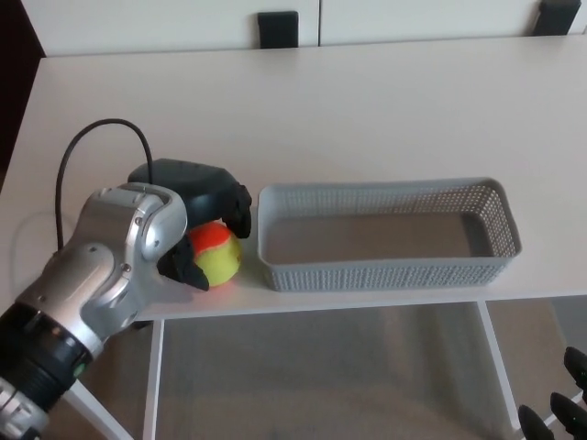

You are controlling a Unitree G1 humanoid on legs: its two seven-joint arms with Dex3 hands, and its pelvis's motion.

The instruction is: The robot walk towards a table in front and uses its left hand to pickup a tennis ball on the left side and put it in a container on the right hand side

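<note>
A yellow and orange tennis ball (216, 254) sits at the table's front edge, just left of the grey perforated basket (385, 273). My left hand (197, 197) wraps around it: one black finger curls over the ball's right side next to the basket's left end, and the thumb presses under its left side. The silver left forearm comes in from the lower left and hides part of the hand. The basket lies lengthwise with nothing in it. Only a small black part of my right hand (559, 408) shows at the bottom right corner, below table level.
The white table (321, 110) stretches far back behind the basket. Two dark blocks stand at its far edge. A black cable (92, 137) loops up from my left arm. Grey floor shows below the front edge.
</note>
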